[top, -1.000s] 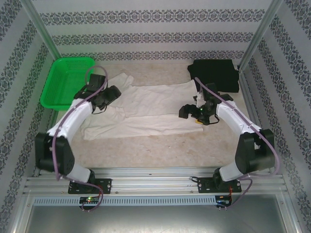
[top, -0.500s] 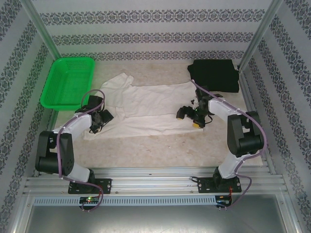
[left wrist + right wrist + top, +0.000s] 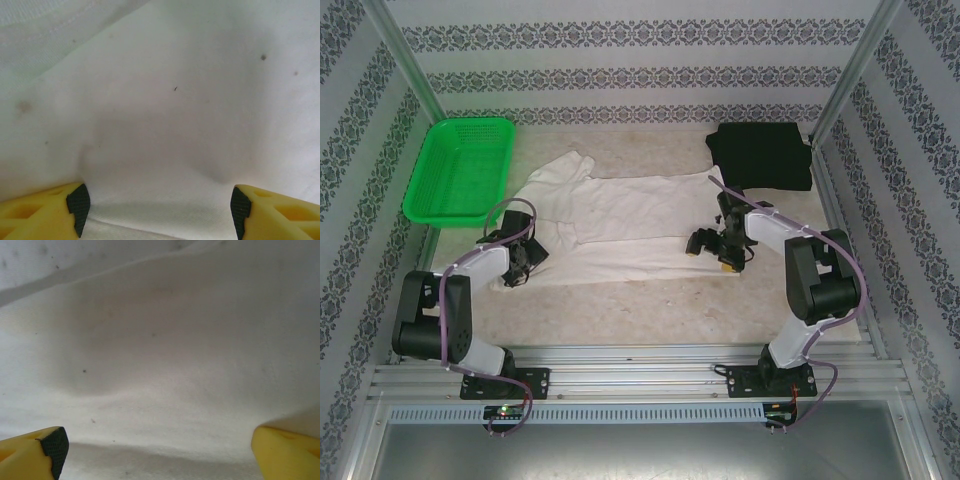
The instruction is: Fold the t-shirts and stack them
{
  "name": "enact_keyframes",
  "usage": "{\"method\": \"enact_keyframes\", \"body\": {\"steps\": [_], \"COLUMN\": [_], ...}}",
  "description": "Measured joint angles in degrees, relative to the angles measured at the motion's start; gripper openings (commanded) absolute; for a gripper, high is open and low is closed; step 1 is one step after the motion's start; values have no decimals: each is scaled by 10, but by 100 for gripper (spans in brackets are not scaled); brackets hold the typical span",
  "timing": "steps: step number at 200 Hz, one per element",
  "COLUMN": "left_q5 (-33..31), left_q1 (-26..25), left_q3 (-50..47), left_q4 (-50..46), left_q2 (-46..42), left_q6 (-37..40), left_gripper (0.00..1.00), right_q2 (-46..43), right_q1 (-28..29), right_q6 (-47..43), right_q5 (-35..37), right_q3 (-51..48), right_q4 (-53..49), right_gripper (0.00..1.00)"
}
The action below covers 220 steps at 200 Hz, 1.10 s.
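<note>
The white t-shirt (image 3: 630, 215) lies spread flat across the middle of the table, one sleeve pointing to the back left. The black t-shirt (image 3: 761, 155) sits folded at the back right corner. My left gripper (image 3: 525, 258) is down on the white shirt's near left corner. Its jaws are open, and white cloth (image 3: 165, 125) lies between the fingertips (image 3: 77, 206) of the left gripper (image 3: 157, 210). My right gripper (image 3: 708, 244) is low over the shirt's near right part. It is open too, the right gripper (image 3: 160, 450) showing plain white cloth (image 3: 165, 370) between its pads (image 3: 54, 446).
A green mesh basket (image 3: 460, 170) stands at the back left, beside the shirt's sleeve. Patterned walls and metal posts close in the table on three sides. Bare tabletop (image 3: 640, 315) runs between the shirt's near edge and the arm bases.
The left gripper has moved from the sleeve area toward the near left corner of the white shirt. The right gripper has dropped lower. Both stayed open.
</note>
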Motion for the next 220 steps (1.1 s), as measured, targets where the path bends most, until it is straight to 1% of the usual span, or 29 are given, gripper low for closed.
{"method": "enact_keyframes", "body": {"steps": [31, 59, 96, 126, 165, 213, 217, 220], "left_q5": [0, 0, 0, 0, 6, 24, 24, 24], "left_q1": [0, 0, 0, 0, 0, 0, 0, 0], "left_q3": [-13, -32, -59, -79, -122, -135, -135, -134], "left_q4": [-20, -53, -87, -111, -151, -209, -214, -218], "left_q2": [-20, -47, -86, -115, -188, -245, -249, -252], "left_q6": [-9, -14, -25, -30, -40, -45, -45, -44], "left_gripper": [77, 75, 73, 72, 72, 80, 81, 85], "right_q2": [-3, -10, -14, -34, -66, -80, -82, -84], "right_q1": [36, 66, 89, 110, 135, 152, 154, 155], "right_q6": [7, 14, 16, 20, 31, 46, 47, 48], "right_q5": [47, 73, 94, 107, 108, 108, 108, 108], "right_q3": [-2, -15, -26, -49, -92, -105, -106, -106], "right_q4": [-35, -82, -137, -174, -197, -226, -228, -230], "right_gripper": [95, 95, 95, 95, 95, 95, 96, 96]}}
